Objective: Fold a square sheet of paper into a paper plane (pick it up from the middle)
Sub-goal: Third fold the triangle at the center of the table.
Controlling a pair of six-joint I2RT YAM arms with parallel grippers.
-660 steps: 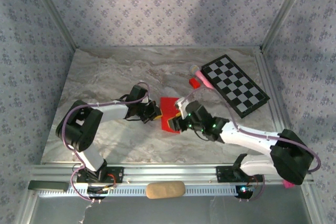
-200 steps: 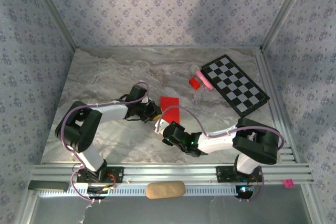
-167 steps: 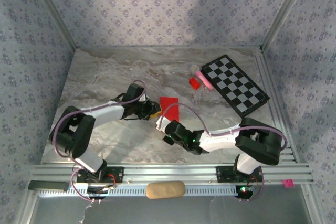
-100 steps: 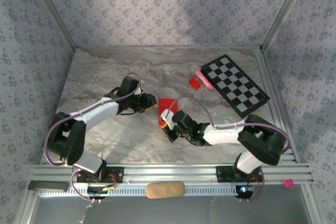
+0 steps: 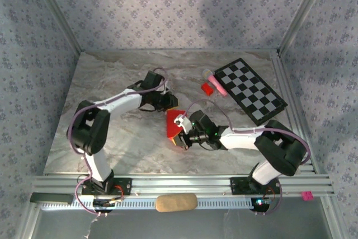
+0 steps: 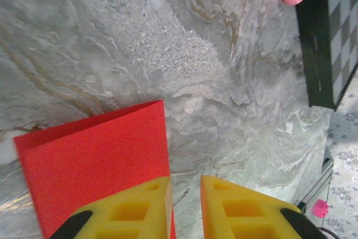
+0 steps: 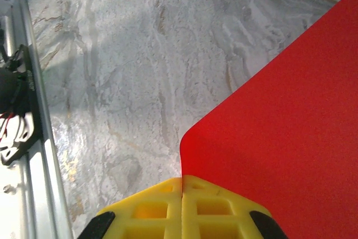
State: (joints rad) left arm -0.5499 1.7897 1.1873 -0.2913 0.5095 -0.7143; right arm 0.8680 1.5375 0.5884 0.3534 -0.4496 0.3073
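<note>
**Position.** The square sheet of paper [image 5: 172, 121] lies near the middle of the marbled surface [image 5: 117, 132], between the two hands. It already carries one fold, and its near portion is raised off the surface.

**Right hand** [image 7: 182, 194]. It is clenched on the near edge of the sheet. The red paper runs straight into the closed seam between the yellow fingers and rises away to the right.

**Left hand** [image 6: 185, 197]. Its jaws stand slightly apart and grasp nothing, with bare surface showing through the narrow gap. It hovers at the far right corner of the sheet, with one finger [image 6: 128, 208] over the paper.

**Step in hand (judgement).** A further fold is being set, with the right hand carrying the lifted edge over.

**Recommended practice:**
- The left hand should press down on the flat part to anchor it before the flap travels.
- The right hand should bring its edge square to the opposite edge rather than dragging the whole sheet.
- The right hand should release only once the flap lies flat, then run along the crease.
- Thin paper will buckle if it is pulled against an unpinned base.

**Bystanders.** A small red block [image 5: 207, 88], a pink item [image 5: 218, 85] and a checkerboard [image 5: 250, 90] sit well apart, at the far right.

**Markings.** No brand, label or legible writing is found on the sheet, the hands or the board.
</note>
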